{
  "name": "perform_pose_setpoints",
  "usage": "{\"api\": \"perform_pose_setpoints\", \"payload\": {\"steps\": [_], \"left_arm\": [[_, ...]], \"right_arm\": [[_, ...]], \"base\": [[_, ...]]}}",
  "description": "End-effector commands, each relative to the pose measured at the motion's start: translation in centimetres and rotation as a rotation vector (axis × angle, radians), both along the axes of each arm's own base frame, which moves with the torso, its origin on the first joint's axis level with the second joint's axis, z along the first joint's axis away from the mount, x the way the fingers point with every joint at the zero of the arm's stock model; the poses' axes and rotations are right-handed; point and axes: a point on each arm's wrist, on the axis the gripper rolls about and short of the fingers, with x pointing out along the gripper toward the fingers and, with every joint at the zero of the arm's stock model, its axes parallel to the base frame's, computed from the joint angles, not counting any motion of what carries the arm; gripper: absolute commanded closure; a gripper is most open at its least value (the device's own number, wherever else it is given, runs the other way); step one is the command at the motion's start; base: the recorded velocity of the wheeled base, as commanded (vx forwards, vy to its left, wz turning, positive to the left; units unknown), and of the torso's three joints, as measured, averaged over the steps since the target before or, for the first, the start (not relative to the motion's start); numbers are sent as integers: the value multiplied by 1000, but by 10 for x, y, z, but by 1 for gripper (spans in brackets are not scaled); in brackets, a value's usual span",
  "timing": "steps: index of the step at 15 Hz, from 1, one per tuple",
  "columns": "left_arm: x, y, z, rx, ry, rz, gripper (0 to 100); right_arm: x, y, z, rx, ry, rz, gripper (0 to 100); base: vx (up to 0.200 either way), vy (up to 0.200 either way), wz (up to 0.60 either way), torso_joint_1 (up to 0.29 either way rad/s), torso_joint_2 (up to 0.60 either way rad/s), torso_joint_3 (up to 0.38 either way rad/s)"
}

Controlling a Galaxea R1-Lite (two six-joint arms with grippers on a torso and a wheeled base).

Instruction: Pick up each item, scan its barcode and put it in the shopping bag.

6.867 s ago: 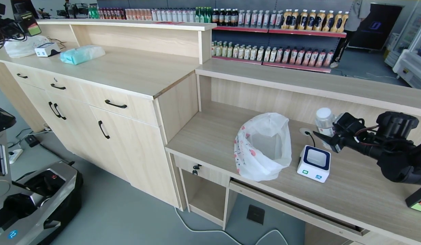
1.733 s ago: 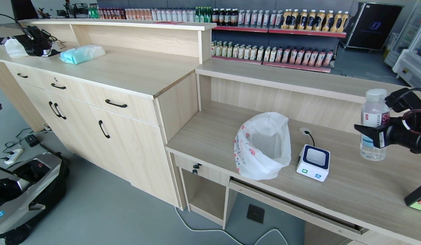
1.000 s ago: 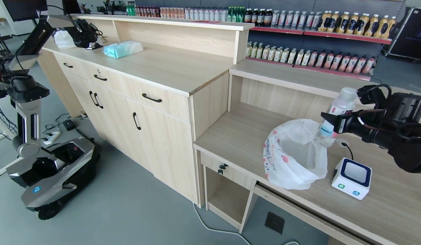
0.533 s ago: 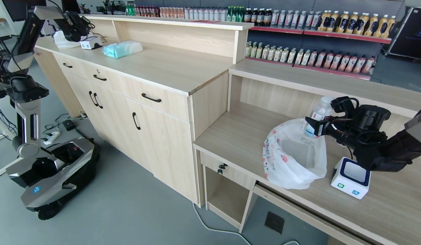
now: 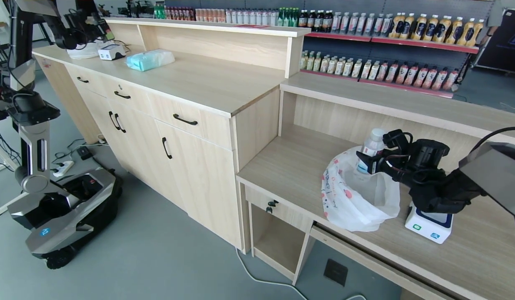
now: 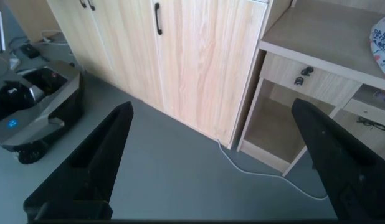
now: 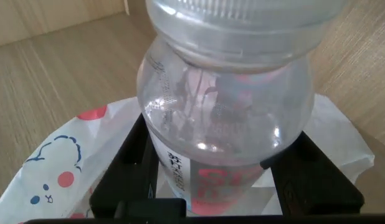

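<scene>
Holding the water bottle (image 5: 371, 151) at the shopping bag (image 5: 357, 200) from my remote station: in the head view my right gripper (image 5: 366, 165) is clamped on the upright bottle's body. It is at the bag's open mouth on the lower counter (image 5: 290, 175), with the scanner (image 5: 428, 228) just beside the bag. In the left wrist view my left gripper (image 6: 211, 155) hangs with fingers spread wide and nothing between them, over the grey floor (image 6: 180, 180) near the cabinet (image 6: 199, 56). In the right wrist view the bottle (image 7: 227, 124) sits tight between the jaws, the bag's printed film (image 7: 55, 168) below. My worry is that the limp rim catches the bottle's base on release and tips it out onto the counter.
</scene>
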Motion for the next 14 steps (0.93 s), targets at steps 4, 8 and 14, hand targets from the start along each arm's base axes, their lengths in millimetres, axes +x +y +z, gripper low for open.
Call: {"api": "perform_pose_setpoints", "payload": {"steps": [4,8,14], "left_arm": [[0,0,0,0,1,0,0],[0,0,0,0,1,0,0],[0,0,0,0,1,0,0]], "right_arm": [[16,-5,-18,4,5,-4,100],[23,-4,-33,21,24,-2,100],[29,1,-48,25,38,10,100]], "base": [[0,0,0,0,0,0],[0,0,0,0,0,0],[0,0,0,0,0,0]]}}
